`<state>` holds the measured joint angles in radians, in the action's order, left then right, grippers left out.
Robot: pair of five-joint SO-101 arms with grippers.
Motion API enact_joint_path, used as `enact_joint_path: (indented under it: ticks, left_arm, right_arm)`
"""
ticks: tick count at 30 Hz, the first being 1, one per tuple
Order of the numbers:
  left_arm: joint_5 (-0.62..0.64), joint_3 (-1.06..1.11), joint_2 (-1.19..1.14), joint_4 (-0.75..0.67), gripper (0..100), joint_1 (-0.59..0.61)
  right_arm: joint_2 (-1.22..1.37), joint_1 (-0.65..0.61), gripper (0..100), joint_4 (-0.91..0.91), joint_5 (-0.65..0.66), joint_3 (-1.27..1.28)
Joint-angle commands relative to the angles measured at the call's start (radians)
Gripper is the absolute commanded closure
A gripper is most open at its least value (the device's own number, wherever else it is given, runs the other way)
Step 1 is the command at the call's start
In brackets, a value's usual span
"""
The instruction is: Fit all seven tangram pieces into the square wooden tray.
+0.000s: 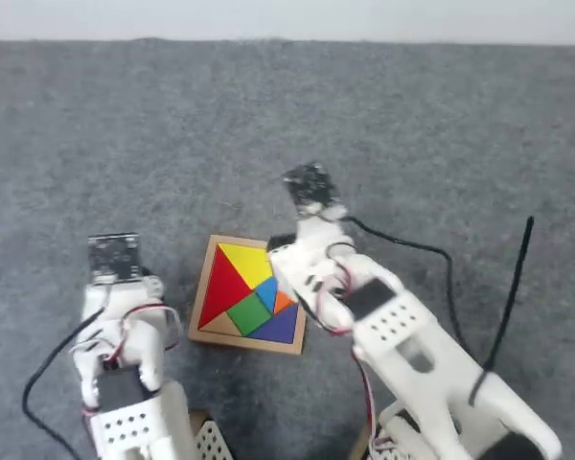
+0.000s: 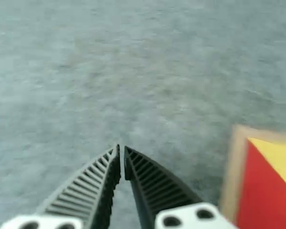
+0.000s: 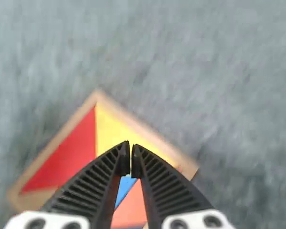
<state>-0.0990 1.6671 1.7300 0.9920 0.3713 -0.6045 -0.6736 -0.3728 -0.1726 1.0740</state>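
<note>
High view: the square wooden tray (image 1: 241,340) is laid flat on the grey table (image 1: 412,125), just below the middle of the frame and between the two arms. It is probably set there so that either arm can reach it. Being square, it has no long axis. Its sides are skewed slightly from the frame edges, with the left rim leaning toward the lower left. Inside, the red triangle (image 1: 222,287) is set with its long side along the left rim and the yellow triangle (image 1: 247,261) with its long side along the upper rim, both apexes pointing to the tray's centre. The green square (image 1: 249,311), blue piece (image 1: 266,292), orange parallelogram (image 1: 284,303) and purple piece (image 1: 280,328) are packed edge to edge around them. A tan patch (image 1: 218,324) at the lower left cannot be told apart as a piece or bare floor. The right tool (image 3: 130,152) is held over the tray's right part with its fingers pressed together and nothing between them, which suits pressing or nudging a piece rather than carrying one. The left tool (image 2: 121,151) is kept over bare table just left of the tray, all but closed and empty, judged to be parked clear. The fitting appears complete or nearly so.
</note>
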Motion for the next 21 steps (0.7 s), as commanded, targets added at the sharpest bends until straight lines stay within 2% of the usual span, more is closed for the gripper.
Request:
enact_joint_path:
  ticks: [1, 4, 7, 14, 21]
  left_arm:
    - [-0.011, 0.022, 0.008, -0.017, 99, -0.100]
    - [-0.009, 0.021, 0.009, -0.012, 99, -0.087]
    - [-0.009, 0.021, 0.009, 0.008, 99, -0.069]
    - [-0.008, 0.021, 0.011, 0.164, 99, -0.060]
    - [-0.008, 0.018, 0.011, 0.186, 99, -0.060]
  right_arm:
    - [-0.076, 0.047, 99.0, 0.361, 0.015, 0.106]
    - [-0.073, 0.028, 99.1, 0.519, 0.015, 0.160]
    - [-0.084, 0.021, 99.0, 0.521, 0.034, 0.196]
    - [-0.085, 0.059, 99.1, 0.529, 0.287, 0.333]
    - [-0.085, 0.163, 99.1, 0.530, 0.313, 0.446]
